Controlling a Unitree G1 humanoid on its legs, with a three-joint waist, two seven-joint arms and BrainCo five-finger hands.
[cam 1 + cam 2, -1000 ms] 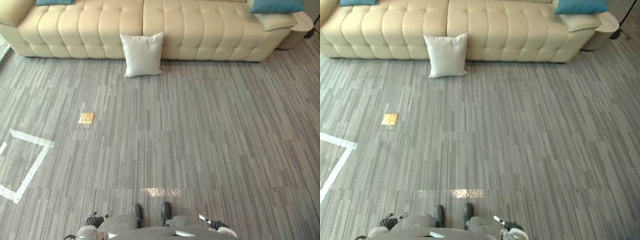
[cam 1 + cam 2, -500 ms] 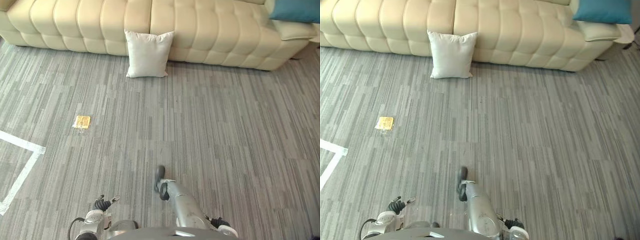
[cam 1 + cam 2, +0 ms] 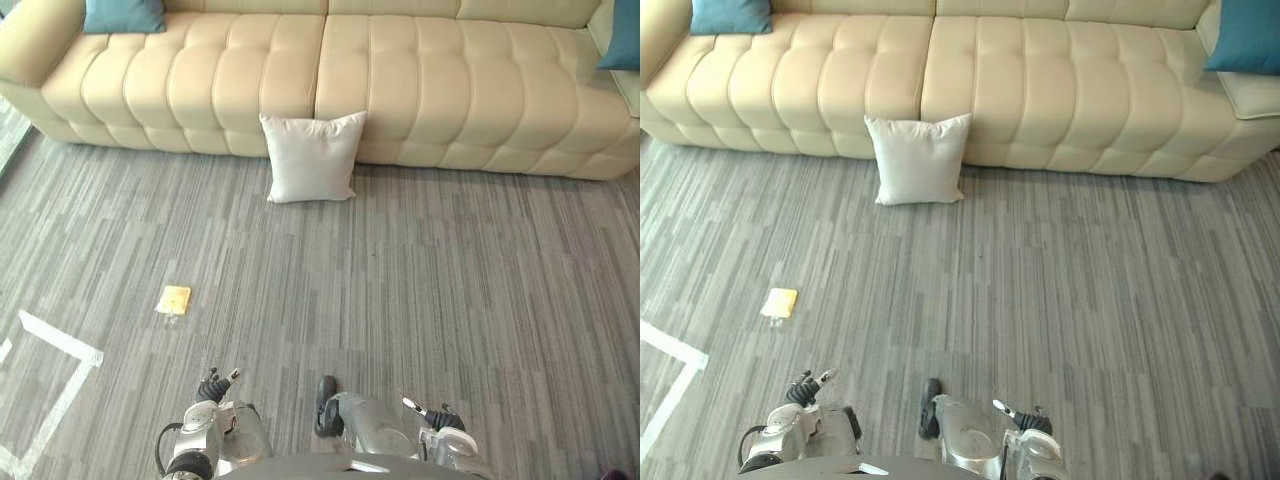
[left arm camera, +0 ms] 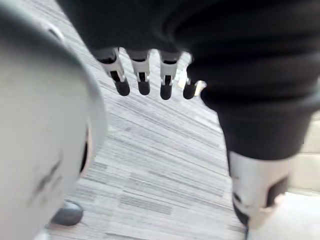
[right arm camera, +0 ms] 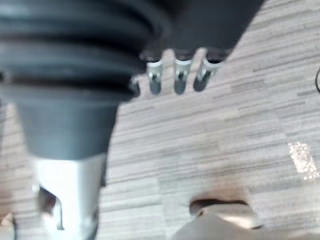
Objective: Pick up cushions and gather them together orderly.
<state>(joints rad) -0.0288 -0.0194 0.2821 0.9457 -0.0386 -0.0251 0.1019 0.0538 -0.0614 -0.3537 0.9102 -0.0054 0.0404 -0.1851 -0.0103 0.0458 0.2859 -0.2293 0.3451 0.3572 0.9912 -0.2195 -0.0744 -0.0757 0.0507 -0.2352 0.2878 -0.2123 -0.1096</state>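
A white cushion (image 3: 312, 158) stands on the grey carpet, leaning against the front of the cream sofa (image 3: 420, 90). One teal cushion (image 3: 123, 15) rests on the sofa's left end. Another teal cushion (image 3: 1247, 35) lies at the right end on a cream cushion (image 3: 1252, 92). My left hand (image 3: 212, 388) hangs low at the view's bottom edge, far from the white cushion. In the left wrist view its fingers (image 4: 143, 82) are straight and hold nothing. My right hand (image 3: 432, 415) also hangs low, its fingers (image 5: 180, 80) straight above bare carpet.
A small yellow item (image 3: 174, 298) lies on the carpet to the left. White tape lines (image 3: 60, 345) mark the floor at the lower left. Open carpet stretches between me and the sofa.
The whole picture has shifted as the camera moved closer to the sofa. The white cushion stays where it was. Both hands remain low and empty.
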